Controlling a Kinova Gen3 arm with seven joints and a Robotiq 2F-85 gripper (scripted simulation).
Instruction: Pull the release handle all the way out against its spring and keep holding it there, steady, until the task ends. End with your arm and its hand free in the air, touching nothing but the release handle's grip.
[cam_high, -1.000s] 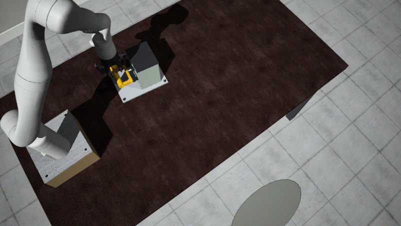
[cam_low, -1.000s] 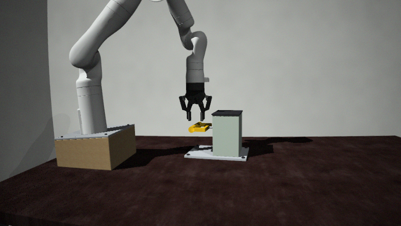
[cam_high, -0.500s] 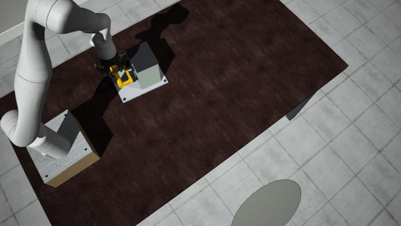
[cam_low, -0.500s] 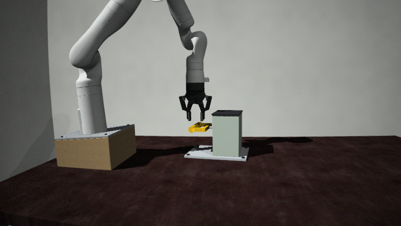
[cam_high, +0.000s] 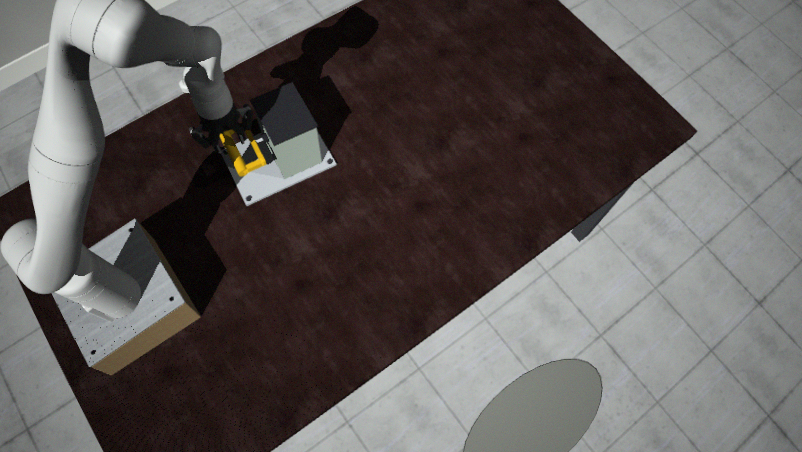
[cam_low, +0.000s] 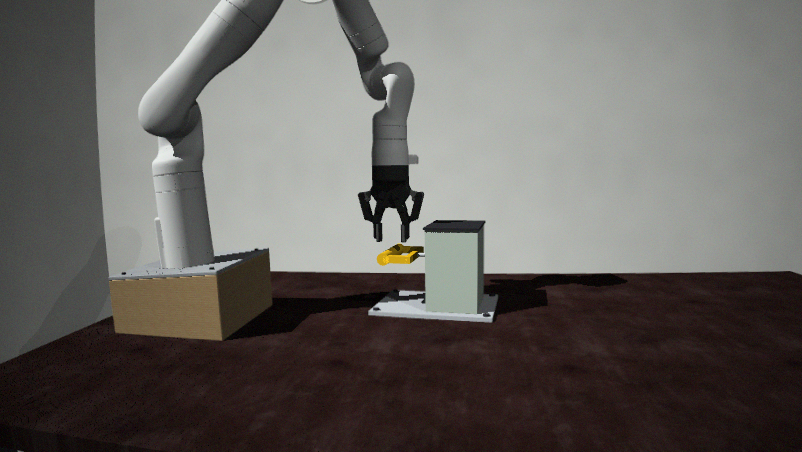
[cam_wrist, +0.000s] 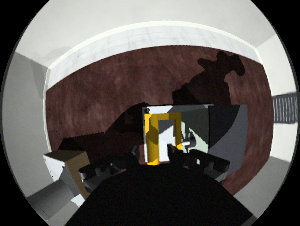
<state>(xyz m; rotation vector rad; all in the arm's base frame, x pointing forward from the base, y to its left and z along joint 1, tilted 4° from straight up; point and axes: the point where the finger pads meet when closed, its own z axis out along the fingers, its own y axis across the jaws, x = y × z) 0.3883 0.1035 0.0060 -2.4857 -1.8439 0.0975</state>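
Note:
A yellow loop-shaped release handle (cam_high: 247, 155) (cam_low: 397, 254) (cam_wrist: 162, 137) sticks out sideways from a pale green box with a dark top (cam_high: 298, 148) (cam_low: 453, 272) (cam_wrist: 225, 129). The box stands on a light grey baseplate (cam_high: 270, 188) (cam_low: 393, 307). My gripper (cam_high: 224, 132) (cam_low: 390, 232) (cam_wrist: 153, 150) points straight down, a short way above the handle's outer end. Its fingers stand partly open with nothing between them. It touches nothing.
The arm's wooden base block with a grey top plate (cam_high: 140, 331) (cam_low: 185, 303) stands on the dark brown table (cam_high: 449, 185) (cam_low: 505, 370), to the left of the box. A grey oval (cam_high: 539, 409) lies on the tiled floor beyond the table's edge.

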